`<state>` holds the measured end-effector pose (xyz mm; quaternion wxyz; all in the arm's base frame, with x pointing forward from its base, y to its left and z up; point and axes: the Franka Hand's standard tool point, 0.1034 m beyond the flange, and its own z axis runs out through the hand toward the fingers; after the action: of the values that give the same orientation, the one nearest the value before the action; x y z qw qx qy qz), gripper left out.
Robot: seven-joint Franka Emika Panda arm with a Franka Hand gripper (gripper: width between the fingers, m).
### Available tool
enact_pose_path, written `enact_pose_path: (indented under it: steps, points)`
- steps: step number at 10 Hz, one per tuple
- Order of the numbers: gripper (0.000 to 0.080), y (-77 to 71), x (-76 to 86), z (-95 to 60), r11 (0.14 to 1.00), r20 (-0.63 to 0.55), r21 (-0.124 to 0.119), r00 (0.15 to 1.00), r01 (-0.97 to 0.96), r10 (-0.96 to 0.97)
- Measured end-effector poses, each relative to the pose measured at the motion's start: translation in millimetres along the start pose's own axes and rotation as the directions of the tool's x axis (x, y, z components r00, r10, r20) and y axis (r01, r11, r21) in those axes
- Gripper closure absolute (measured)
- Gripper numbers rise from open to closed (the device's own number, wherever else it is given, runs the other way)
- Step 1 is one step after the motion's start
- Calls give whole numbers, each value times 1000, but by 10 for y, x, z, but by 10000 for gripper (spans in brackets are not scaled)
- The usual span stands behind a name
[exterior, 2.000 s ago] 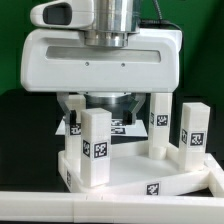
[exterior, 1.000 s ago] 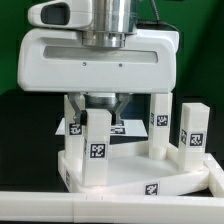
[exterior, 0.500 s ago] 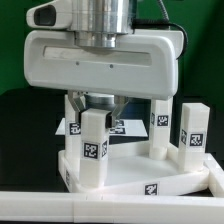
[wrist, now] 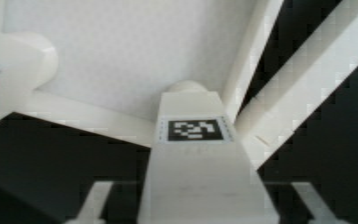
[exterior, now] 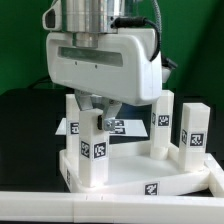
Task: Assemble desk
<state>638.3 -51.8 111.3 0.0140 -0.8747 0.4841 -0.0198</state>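
on the black table your white plastic rimmed tabletop panel [exterior: 150, 180] lies flat with white block legs standing in its corner sockets. your white two-finger gripper [exterior: 97, 118] clasps the upright near leg [exterior: 93, 150], fingers narrowed around its top.

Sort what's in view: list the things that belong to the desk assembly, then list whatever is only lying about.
Belongs to the job:
- tabletop panel
- leg held in the hand, the hand closed on it
- three more standing legs

Just lying about:
- marker board behind the desk
- white bar along the front edge
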Motion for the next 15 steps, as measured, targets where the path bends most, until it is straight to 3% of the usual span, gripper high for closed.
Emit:
enact_pose_path:
  steps: [3,4,5,6,7,12,13,15]
  points:
    - [481,0,0,1,999,-2,-1,999,41,-41]
    - [305,0,0,1,997,-2,-2,997,75,-75]
    - [305,1,3,1,982,-5,-5,982,187,-187]
    - [184,-4,0,0,953,-6,-7,953,302,-302]
    - [160,-8,-3,0,921,-6,-7,921,389,-389]
    - [151,2,30,-3,653,-9,-10,653,757,-757]
    - [151,4,36,-5,545,-7,-18,545,838,-838]
    - [151,-3,38,-15,412,-2,-30,412,911,-911]
